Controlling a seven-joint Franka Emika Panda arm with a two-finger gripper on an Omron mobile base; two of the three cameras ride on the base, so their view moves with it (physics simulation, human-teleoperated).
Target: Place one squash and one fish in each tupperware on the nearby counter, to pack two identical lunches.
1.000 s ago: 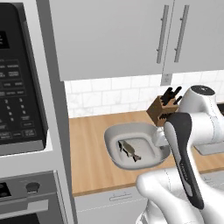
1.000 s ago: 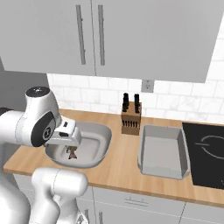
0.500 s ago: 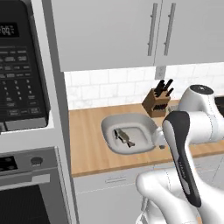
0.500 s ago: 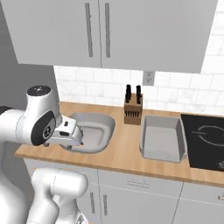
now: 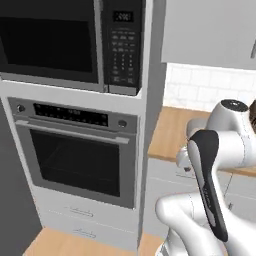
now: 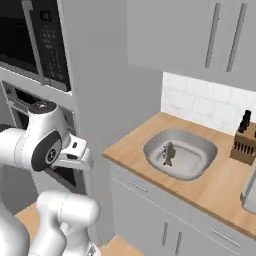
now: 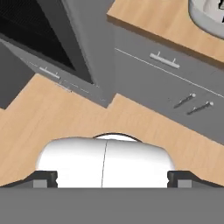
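While our jaws (image 7: 112, 177) stood released and empty over the wooden floor (image 7: 52, 118), the small dark brown-grey fish (image 6: 169, 152) lay well off to their right, long axis running away from us, in the wide rounded pale grey tupperware basin (image 6: 200, 167) on the wooden counter (image 6: 220, 192).

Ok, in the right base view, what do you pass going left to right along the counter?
Wide tupperware with a fish lying in it → wooden knife block by the backsplash.
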